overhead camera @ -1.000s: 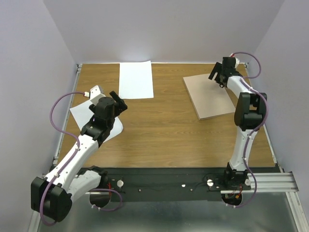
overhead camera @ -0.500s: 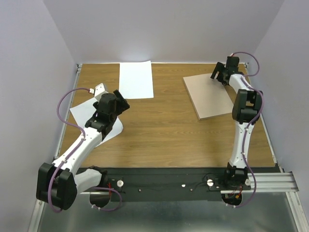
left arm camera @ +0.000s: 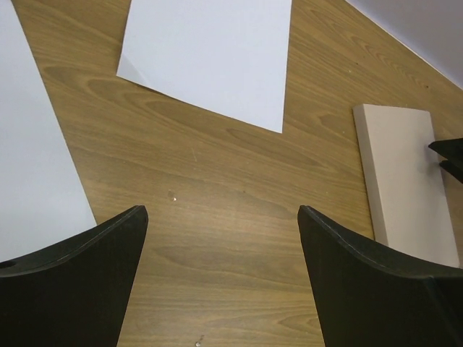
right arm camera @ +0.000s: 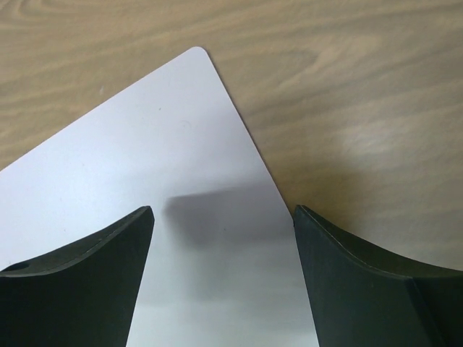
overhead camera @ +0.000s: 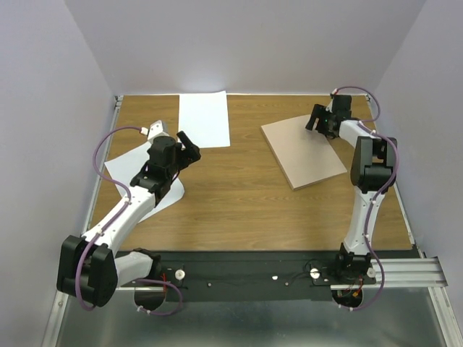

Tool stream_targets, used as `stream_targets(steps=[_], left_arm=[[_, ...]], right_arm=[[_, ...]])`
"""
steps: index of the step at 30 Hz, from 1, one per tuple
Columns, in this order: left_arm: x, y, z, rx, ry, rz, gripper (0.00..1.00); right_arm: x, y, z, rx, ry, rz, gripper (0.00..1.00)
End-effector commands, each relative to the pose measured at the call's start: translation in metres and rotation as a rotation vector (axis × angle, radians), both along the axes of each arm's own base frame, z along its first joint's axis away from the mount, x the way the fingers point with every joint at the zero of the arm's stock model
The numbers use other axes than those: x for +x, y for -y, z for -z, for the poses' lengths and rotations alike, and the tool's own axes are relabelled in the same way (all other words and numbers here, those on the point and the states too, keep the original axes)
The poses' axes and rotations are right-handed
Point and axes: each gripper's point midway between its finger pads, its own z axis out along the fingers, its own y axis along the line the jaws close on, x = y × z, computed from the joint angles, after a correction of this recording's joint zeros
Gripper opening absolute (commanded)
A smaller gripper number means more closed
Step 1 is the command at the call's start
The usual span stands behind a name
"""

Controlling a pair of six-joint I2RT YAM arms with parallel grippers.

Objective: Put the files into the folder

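**Folder shut on the right, both sheets lying to the left**

The folder (overhead camera: 302, 153) lay closed and flat on the far right part of the table (overhead camera: 239, 202), a little askew, tan cover up. Nothing had been put into it yet. The right gripper (overhead camera: 316, 123) stood over its far right corner, jaws spread and holding nothing. In the right wrist view the cover's rounded corner sat between the two fingers (right arm camera: 79, 289), with bare wood beyond it. That placement served to shift the closed folder leftward across the table.

The two files were well apart from the folder. The far sheet (overhead camera: 204, 119) lay flat against the table's far edge, left of centre. The left sheet (overhead camera: 124, 168) lay partly under the left arm, its near corner curled up. The left gripper (overhead camera: 189, 145) hung released between them over bare wood, probably because a sheet had nowhere to go until the folder opened.
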Motion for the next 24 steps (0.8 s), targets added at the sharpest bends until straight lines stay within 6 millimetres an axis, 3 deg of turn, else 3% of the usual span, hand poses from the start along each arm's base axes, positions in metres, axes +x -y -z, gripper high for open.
stream_targets(steps=[1, 2, 9, 13, 16, 18, 21, 24], left_arm=[[0.002, 0.012, 0.001, -0.038, 0.007, 0.060, 0.94], [0.002, 0.013, 0.002, -0.039, 0.006, 0.063, 0.94], [-0.007, 0.016, 0.012, -0.049, -0.010, 0.092, 0.94], [-0.012, 0.021, 0.019, -0.067, -0.019, 0.119, 0.94], [-0.015, 0.027, 0.027, -0.081, -0.031, 0.146, 0.94], [-0.016, 0.032, 0.030, -0.088, -0.038, 0.157, 0.94], [-0.016, 0.046, 0.038, -0.098, -0.057, 0.194, 0.95], [-0.016, 0.075, 0.048, -0.094, -0.090, 0.263, 0.95]], right_arm=[[-0.072, -0.026, 0.047, 0.011, -0.219, -0.005, 0.86], [-0.084, -0.039, 0.043, 0.006, -0.222, -0.027, 0.86], [-0.119, -0.077, 0.029, -0.024, -0.187, -0.056, 0.87], [-0.147, -0.089, 0.035, -0.053, -0.207, -0.048, 0.87], [-0.154, -0.101, 0.028, -0.020, -0.173, -0.051, 0.87], [-0.165, -0.103, 0.035, -0.026, -0.184, -0.048, 0.87], [-0.172, -0.103, 0.039, -0.038, -0.186, -0.036, 0.87], [-0.177, -0.107, 0.039, -0.025, -0.182, -0.036, 0.87]])
